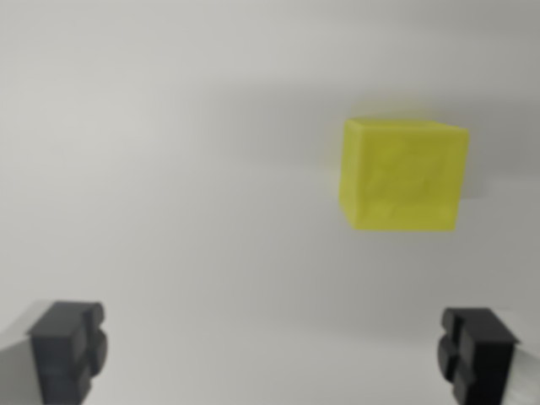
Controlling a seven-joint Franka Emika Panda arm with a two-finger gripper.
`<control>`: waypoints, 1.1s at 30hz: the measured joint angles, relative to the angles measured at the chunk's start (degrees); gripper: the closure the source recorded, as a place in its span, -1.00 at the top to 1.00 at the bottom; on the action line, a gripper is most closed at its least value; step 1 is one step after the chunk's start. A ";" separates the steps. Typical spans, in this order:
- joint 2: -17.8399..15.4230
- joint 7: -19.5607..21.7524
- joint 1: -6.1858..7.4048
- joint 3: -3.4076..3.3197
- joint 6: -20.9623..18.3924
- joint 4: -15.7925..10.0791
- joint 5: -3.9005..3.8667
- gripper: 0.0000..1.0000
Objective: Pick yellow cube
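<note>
Two dark fingertips frame the bottom of the wrist view, and the yellow cube serves as the landmark for everything else. Starting at the wrist view's left, one fingertip [69,350] sits in the lower corner, well below the cube and far off to its left; it is a dark grey, blocky pad with a pale finger body behind it. Between the two pads lies only the plain, light grey surface [186,186], with nothing caught between them. The gripper [274,354] stands with its jaws spread wide and holds nothing; its midpoint falls below the cube and to the cube's left.

Further right, the yellow cube [402,175] rests on the surface in the upper right part of the view, apart from both pads. It looks blurred, with its edges soft; its front face and a thin strip of its top show. A faint shadow lies on the surface just beside its right edge. Below the cube, and slightly to its right, the second fingertip [479,353] stands in the lower right corner.
</note>
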 joint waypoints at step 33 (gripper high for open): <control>11.11 -6.15 -4.77 0.01 6.98 3.79 0.29 1.00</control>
